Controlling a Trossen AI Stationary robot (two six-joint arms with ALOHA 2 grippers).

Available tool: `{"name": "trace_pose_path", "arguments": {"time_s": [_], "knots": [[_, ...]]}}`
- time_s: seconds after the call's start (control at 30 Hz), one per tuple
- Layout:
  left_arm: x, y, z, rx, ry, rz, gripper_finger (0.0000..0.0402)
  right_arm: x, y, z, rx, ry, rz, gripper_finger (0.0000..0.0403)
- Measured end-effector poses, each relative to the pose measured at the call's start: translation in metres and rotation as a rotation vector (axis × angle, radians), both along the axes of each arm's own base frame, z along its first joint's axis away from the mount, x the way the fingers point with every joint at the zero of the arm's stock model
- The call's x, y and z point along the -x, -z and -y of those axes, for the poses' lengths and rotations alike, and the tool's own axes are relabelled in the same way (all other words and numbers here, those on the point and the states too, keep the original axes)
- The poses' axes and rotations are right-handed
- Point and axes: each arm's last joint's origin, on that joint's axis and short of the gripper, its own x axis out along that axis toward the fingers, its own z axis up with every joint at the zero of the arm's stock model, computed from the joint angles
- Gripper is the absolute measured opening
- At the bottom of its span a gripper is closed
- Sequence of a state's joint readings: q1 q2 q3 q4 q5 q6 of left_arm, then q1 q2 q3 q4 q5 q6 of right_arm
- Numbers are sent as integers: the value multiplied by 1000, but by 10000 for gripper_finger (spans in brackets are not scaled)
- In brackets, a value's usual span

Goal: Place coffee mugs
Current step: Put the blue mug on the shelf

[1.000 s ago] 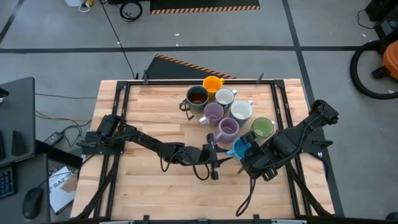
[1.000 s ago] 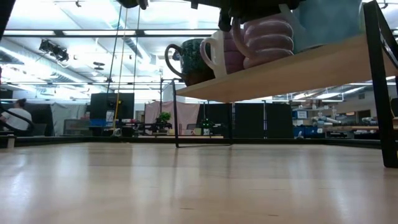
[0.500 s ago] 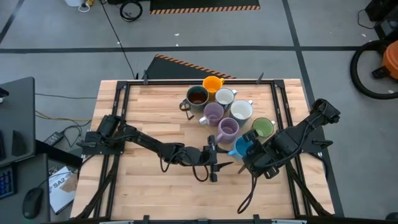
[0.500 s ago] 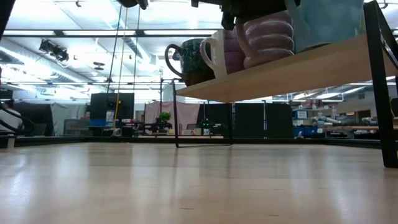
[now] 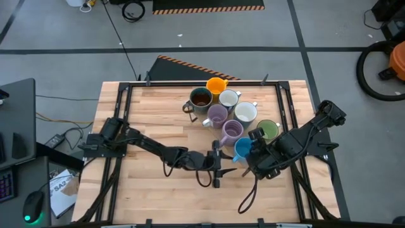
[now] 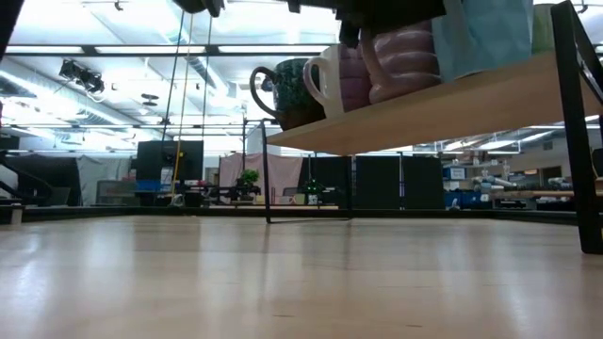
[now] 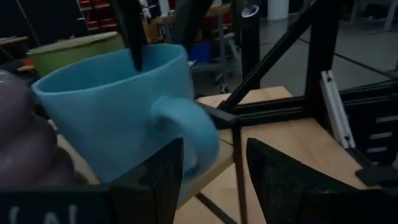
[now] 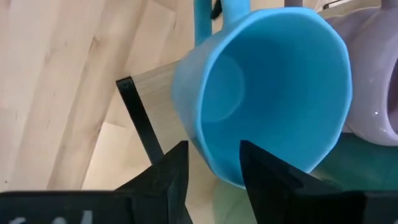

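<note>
The blue mug stands upright with its base on the near corner of a raised wooden shelf. It is beside the purple, white, green, dark brown and orange mugs. My left gripper is open and level, and the blue mug's handle is just ahead of its fingers. My right gripper is open and points steeply down over the mug. One finger is inside the rim and one outside. My left gripper is open with the blue mug's handle just ahead of its two fingers; I cannot tell whether a finger touches the handle. My right gripper stands astride the mug's wall from above with a gap between its fingers; I cannot tell whether either finger touches the rim.
Black frame rails run along the table's sides, and a black post carries the shelf. Bare wooden tabletop lies at the near and left parts of the table, under and in front of the shelf.
My right gripper has opened over the blue mug, so the mug's mouth now shows from above. In the low view the mug has gone from slightly tilted to standing upright on the shelf. Neither arm has shifted its place.
</note>
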State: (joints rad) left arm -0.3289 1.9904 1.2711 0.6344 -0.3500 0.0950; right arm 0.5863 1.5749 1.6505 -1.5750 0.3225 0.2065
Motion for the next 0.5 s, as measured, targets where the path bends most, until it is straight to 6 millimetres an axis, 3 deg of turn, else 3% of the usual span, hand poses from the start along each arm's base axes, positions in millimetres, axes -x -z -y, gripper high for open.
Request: {"name": "trace_pose_path", "arguments": {"time_s": [0.5], "knots": [[-3, 3, -8, -2, -53, 3, 183, 2, -3, 1, -33, 98, 35, 148]]}}
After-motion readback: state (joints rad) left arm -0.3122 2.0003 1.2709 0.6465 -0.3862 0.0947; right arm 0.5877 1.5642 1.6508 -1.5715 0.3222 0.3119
